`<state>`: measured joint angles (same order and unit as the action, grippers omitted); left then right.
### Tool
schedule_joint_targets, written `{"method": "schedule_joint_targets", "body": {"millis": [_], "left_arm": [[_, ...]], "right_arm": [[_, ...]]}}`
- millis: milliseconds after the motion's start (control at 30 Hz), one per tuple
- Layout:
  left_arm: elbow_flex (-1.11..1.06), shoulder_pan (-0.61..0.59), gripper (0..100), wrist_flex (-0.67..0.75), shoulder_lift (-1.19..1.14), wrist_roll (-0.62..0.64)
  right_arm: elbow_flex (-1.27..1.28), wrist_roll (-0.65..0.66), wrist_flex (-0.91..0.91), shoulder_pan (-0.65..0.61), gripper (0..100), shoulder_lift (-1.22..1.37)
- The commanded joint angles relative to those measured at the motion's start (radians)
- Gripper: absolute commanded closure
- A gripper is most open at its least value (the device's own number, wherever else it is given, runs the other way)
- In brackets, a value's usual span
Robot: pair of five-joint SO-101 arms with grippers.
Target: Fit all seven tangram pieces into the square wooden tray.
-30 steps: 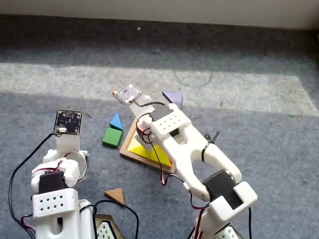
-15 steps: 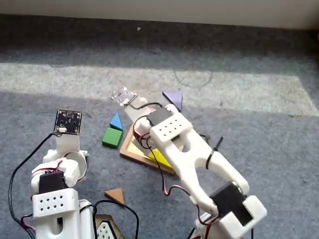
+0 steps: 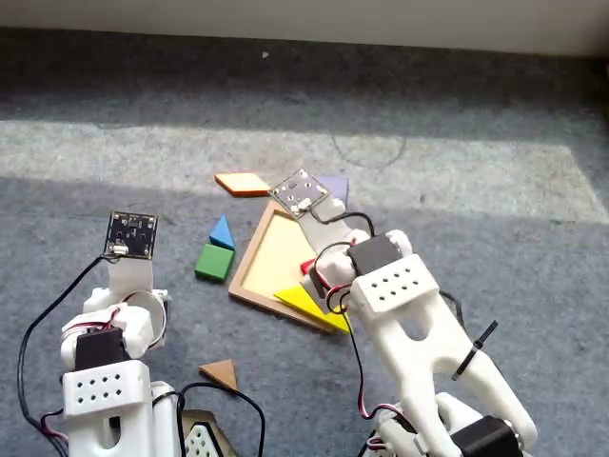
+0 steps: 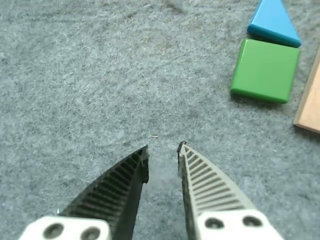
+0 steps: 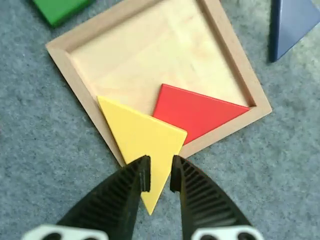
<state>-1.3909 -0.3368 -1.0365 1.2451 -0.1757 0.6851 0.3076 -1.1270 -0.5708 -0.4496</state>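
Right claw hovers with a narrow gap between its prongs, gripping nothing, just over the outer corner of the yellow triangle. That triangle lies across the rim of the wooden tray, partly inside against the red triangle, with its tip out over the grey tabletop. It probably needs pushing inward from the overhanging tip until it drops flat, slowly, so the red one isn't shoved aside. The pieces look like smooth painted wood, thin and sharp-edged. The tray is pale bare wood with a raised lip, and the tabletop cover is fuzzy, so pieces should drag on it. Left claw is slightly open and empty, near the green square and blue triangle
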Motion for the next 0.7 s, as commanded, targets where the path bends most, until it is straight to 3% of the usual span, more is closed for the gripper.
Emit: {"method": "schedule_joint_targets", "body": {"millis": [0,367,667], "left_arm": [[0.007,-0.008,88,0.017,0.012,-0.009],[0.007,-0.01,88,0.017,0.012,-0.009],[0.007,-0.01,88,0.017,0.012,-0.009]], "right_arm": [[0.091,-0.011,0.105,-0.004,92.5,-0.041],[0.228,-0.011,0.298,-0.108,92.5,-0.015],[0.082,-0.043,0.32,-0.108,92.5,0.282]]}}
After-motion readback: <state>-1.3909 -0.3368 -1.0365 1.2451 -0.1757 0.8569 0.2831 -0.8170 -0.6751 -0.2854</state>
